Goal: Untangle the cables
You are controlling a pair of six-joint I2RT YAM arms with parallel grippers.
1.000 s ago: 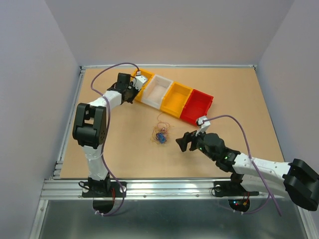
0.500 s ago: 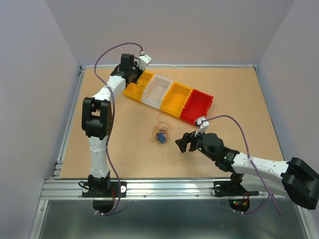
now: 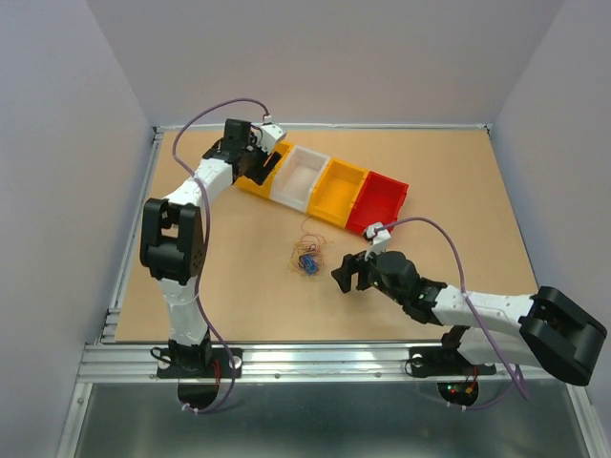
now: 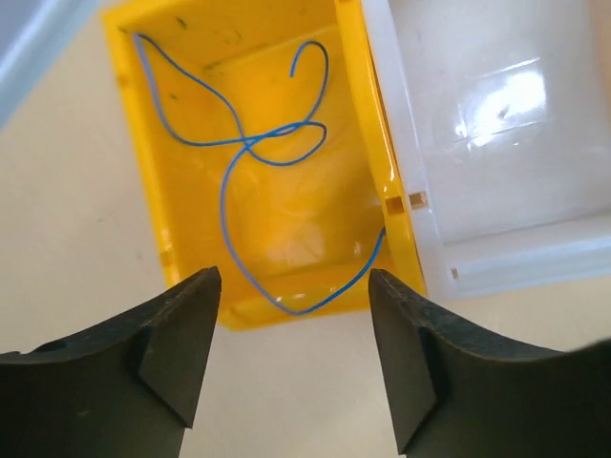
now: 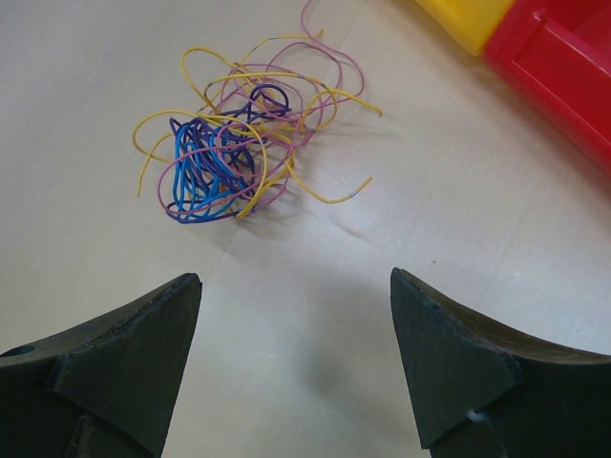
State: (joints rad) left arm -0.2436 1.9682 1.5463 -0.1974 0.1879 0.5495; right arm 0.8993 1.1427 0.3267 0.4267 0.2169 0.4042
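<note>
Right now the cables [image 5: 229, 157] are lying in a small loose bunch on the desk [image 3: 220, 277], near its middle and well apart from the bins. The top view is showing them only as a tiny scribble. The right wrist view is showing them much better: blue and dark purple loops are packed together on the left side, and thin yellow and pink loops are spreading out around them.

One blue cable [image 4: 258, 143] is lying apart from the bunch, curled on the floor of the end yellow bin [image 4: 363, 114]. Only the left wrist view is showing this, because in the top view the left arm is covering most of that bin.

Only the top view is showing the whole row of bins. After the end yellow bin are coming the white bin [image 3: 301, 176], the second yellow bin [image 3: 342, 191] and the red bin [image 3: 380, 202], all touching side by side. The right wrist view is catching just the corners of the last two.

The right tool [image 5: 294, 280] is hanging low over bare desk just beside the bunch. Its two fingers are spread wide, and they are holding nothing and touching no cable.

The left tool [image 4: 293, 279] is hanging above the near end of the end yellow bin. Its fingers are spread wide too, and they are holding nothing.
</note>
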